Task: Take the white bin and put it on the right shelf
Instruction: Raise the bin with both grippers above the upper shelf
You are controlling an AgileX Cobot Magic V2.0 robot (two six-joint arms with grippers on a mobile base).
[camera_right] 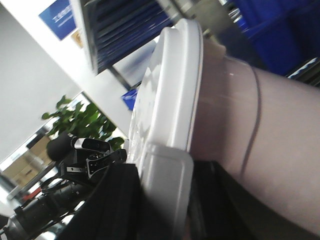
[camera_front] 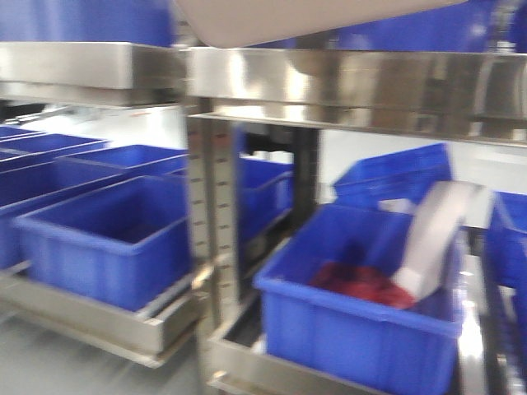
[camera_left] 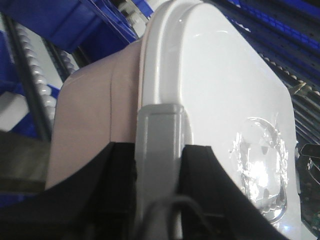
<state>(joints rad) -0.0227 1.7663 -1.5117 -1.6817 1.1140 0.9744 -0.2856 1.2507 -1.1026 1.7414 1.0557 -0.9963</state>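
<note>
Pinkish-white plastic of the white bin (camera_front: 272, 20) is seen at the top of the front view, carried higher than the broad steel front rail of the right shelf (camera_front: 354, 82), while blue bins (camera_front: 362, 329) are ranged on the lower levels. The left gripper (camera_left: 160, 150) is closed tightly on one end of the bin, its black fingers (camera_left: 117, 165) set either side of a grey lid clip (camera_left: 160, 125). The right gripper (camera_right: 167, 172) is likewise clamped around a white clip (camera_right: 167, 187) beneath the translucent lid (camera_right: 170, 85).

Glossy plastic white bin (camera_left: 215, 90), shiny stainless-steel right shelf (camera_front: 346, 82)
</note>
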